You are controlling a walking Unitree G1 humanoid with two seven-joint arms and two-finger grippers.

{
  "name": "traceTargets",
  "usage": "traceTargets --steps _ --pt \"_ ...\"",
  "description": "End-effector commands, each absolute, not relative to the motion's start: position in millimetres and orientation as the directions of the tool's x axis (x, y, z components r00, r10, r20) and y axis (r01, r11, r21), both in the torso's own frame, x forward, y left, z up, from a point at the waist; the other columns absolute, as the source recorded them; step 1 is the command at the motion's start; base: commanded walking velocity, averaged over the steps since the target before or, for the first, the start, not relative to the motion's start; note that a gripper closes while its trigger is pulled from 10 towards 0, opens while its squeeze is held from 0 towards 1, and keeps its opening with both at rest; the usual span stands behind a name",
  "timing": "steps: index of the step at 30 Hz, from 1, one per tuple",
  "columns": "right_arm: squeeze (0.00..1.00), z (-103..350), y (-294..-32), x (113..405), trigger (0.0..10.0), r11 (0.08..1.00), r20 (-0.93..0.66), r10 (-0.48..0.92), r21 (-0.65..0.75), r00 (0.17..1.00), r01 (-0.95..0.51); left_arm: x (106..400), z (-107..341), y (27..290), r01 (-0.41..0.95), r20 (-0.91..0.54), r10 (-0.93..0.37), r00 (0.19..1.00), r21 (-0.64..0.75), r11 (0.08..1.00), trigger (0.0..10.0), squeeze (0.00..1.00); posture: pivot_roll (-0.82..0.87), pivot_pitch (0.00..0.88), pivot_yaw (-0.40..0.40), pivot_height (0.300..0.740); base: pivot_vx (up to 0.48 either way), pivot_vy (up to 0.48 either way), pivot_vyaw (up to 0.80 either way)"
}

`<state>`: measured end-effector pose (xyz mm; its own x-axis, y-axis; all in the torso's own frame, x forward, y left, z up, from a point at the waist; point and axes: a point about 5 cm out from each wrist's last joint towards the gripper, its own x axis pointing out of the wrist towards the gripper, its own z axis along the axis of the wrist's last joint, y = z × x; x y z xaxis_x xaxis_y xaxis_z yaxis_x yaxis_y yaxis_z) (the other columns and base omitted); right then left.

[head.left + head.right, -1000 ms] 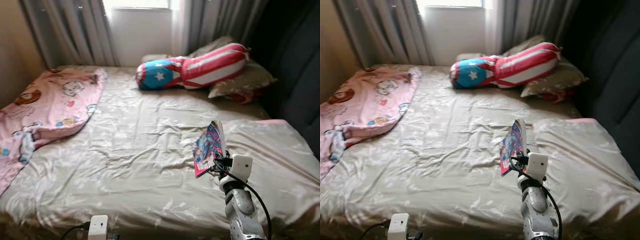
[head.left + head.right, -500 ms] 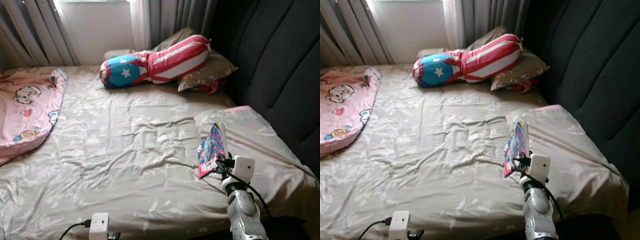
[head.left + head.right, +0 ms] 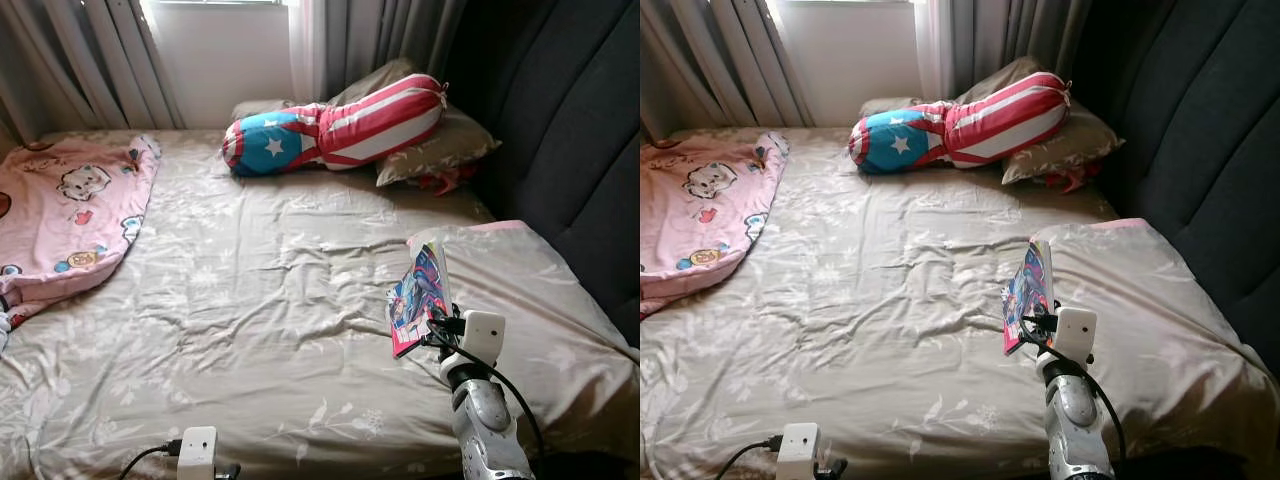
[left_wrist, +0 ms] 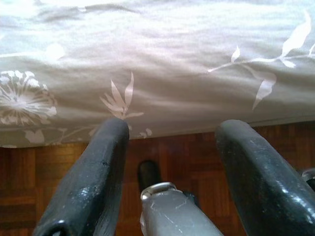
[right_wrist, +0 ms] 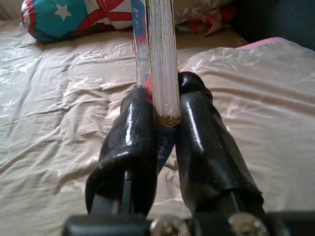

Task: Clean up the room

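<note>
My right gripper (image 5: 165, 105) is shut on a colourful book (image 3: 420, 296), gripping it by its lower edge and holding it upright above the right side of the bed (image 3: 260, 330). In the right wrist view the book's white page edge (image 5: 161, 59) stands between the two black fingers (image 5: 133, 132). My left gripper (image 4: 170, 147) hangs low at the bed's near edge, open, with nothing between its fingers, over brown wooden floor (image 4: 29, 167).
A pink cartoon blanket (image 3: 60, 220) lies on the bed's left side. A red, white and blue star pillow (image 3: 330, 130) and beige pillows (image 3: 440, 150) sit at the far end. A beige blanket (image 3: 530, 300) lies right of the book. A dark headboard (image 3: 570, 140) lines the right.
The camera view has swung right and then partly back left, so the whole scene shifted. The book stays held in my right gripper in the same pose.
</note>
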<state>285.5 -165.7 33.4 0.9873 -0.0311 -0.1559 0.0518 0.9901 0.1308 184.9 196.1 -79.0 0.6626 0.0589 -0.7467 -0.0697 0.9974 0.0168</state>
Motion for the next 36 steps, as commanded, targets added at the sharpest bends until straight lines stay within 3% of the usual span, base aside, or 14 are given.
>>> traceTargets --steps 1,9,36 --pt "0.0 43 -166 292 10.0 0.992 -0.11 -0.025 0.118 0.994 0.038 182 -80 198 -0.074 -0.756 0.066 0.651 0.024 0.997 10.0 0.0 -0.04 0.0 -0.046 0.739 0.255 0.0 0.0" --pt "0.0 41 -165 291 10.0 0.993 -0.117 -0.02 0.116 0.993 0.034 181 -81 198 -0.075 -0.758 0.065 0.649 0.021 0.997 10.0 0.0 -0.04 0.0 -0.048 0.739 0.256 0.0 0.0" --pt "0.0 38 -166 291 10.0 0.993 -0.145 -0.032 0.107 0.989 0.048 197 -73 190 -0.058 -0.713 0.045 0.7 0.007 0.998 10.0 0.0 -0.04 0.0 -0.05 0.739 0.037 0.0 -0.02"
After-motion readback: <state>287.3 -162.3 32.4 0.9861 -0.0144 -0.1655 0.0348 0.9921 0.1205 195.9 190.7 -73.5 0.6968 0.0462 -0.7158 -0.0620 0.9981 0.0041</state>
